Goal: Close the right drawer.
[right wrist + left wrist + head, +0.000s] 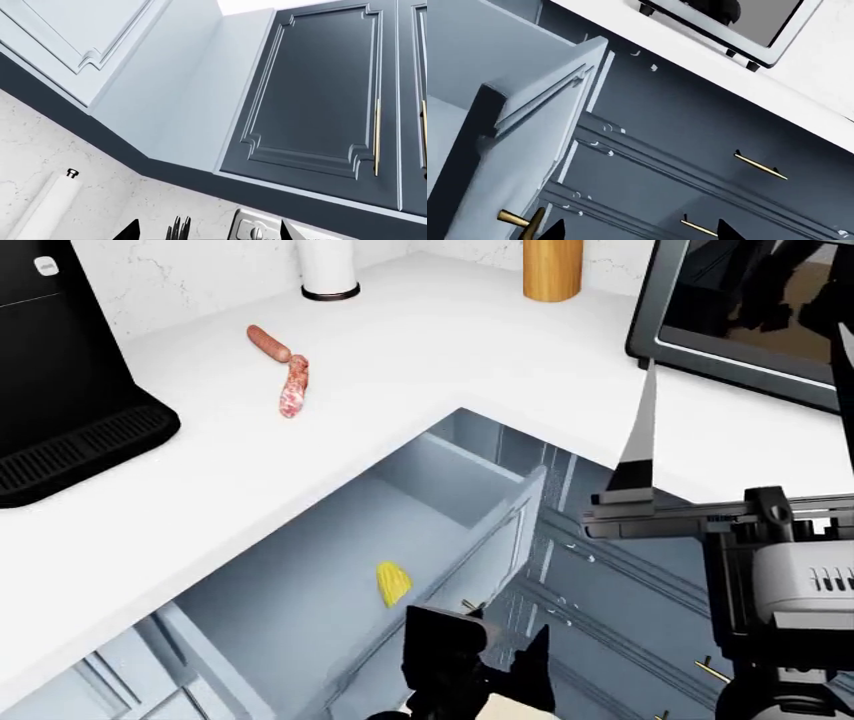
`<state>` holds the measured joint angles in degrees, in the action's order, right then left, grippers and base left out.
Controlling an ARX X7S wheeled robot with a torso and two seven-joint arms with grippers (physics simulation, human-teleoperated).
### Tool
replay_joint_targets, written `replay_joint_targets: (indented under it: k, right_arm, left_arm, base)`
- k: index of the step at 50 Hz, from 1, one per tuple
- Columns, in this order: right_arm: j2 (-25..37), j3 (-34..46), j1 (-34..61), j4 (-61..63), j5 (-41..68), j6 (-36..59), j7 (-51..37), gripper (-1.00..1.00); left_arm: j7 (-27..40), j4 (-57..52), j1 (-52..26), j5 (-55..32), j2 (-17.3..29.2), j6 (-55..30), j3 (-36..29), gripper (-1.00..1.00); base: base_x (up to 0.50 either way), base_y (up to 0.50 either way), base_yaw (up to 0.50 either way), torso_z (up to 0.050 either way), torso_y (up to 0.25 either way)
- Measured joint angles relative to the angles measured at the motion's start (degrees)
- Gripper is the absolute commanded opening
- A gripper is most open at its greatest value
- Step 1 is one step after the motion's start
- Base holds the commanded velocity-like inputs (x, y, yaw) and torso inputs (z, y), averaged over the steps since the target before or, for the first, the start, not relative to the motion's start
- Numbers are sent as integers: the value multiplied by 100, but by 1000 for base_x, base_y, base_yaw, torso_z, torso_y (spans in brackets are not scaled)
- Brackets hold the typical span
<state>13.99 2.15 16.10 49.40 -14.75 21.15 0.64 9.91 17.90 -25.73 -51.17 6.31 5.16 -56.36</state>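
While the right drawer [400, 570] stands open | left pincer [467, 655] nearer, at its front by brass handle [520, 220] | spread, pinching nothing | right pincer's state: cannot tell.

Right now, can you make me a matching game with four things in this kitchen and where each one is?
Things:
1. yellow item
2. sausage
3. wooden cylinder
4. brass handle

Places:
A. on the front of the right drawer
B. lying out on the open white counter
C. inside the open right drawer
D. standing upright at the back of the white counter, near the wall

Pairs: 1-C, 2-B, 3-D, 4-A
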Motion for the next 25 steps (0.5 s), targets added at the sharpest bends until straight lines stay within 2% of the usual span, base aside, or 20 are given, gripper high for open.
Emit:
replay_joint_targets:
  k: [11,25]
  right_arm:
    - [20,-23,-59,-15,52,-49,-53,100]
    - [58,-24,-71,-78,117,-130,-103,100]
  left_arm:
    - [477,-446,12,-40,362,-82,136,100]
    - [733,-596,-45,-65,677,-119,298,100]
  base:
    - [0,0,0,0,0]
    - [0,0,0,0,0]
